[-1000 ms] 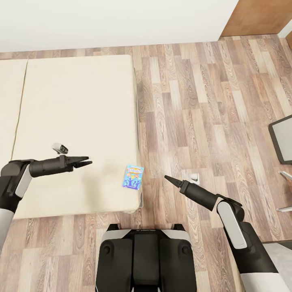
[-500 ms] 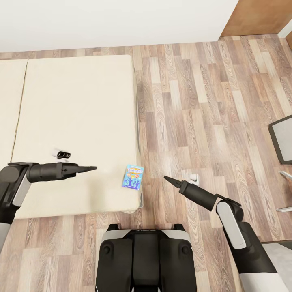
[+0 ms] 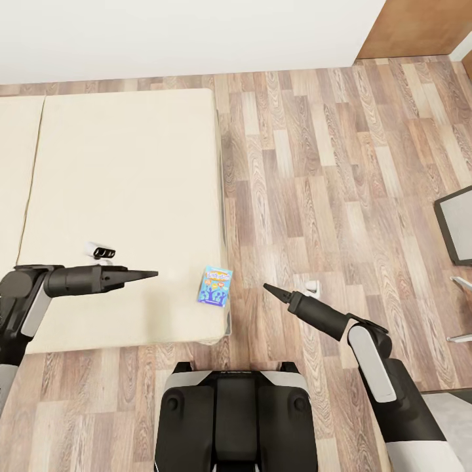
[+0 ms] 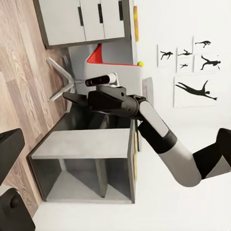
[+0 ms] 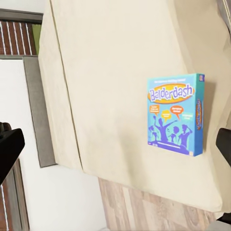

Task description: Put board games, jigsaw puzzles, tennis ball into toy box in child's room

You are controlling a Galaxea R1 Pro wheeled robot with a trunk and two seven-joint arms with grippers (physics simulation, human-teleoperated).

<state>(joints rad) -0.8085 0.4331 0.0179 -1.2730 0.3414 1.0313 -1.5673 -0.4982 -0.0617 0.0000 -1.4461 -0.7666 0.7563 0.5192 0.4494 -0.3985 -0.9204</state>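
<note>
floor: brown-and-tan wood-plank flooring [image 3: 341, 164] | wall: plain white wall [image 3: 183, 33] along far edge | corner: brown wooden panel [image 3: 413, 26] at far right | chair: grey-seated swivel chair with pale metal legs [image 3: 457, 226] at right edge | wall art: black dancer silhouette prints on white [image 4: 195, 89] | storage: grey cupboard with dark handles [image 4: 82, 19]; grey open-front cabinet [image 4: 82, 168]

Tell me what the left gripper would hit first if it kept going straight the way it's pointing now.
Probably the blue board game. The left gripper points along the bed toward that box near the mattress edge. Its height above the mattress is unclear, so it might pass over the box.
</note>
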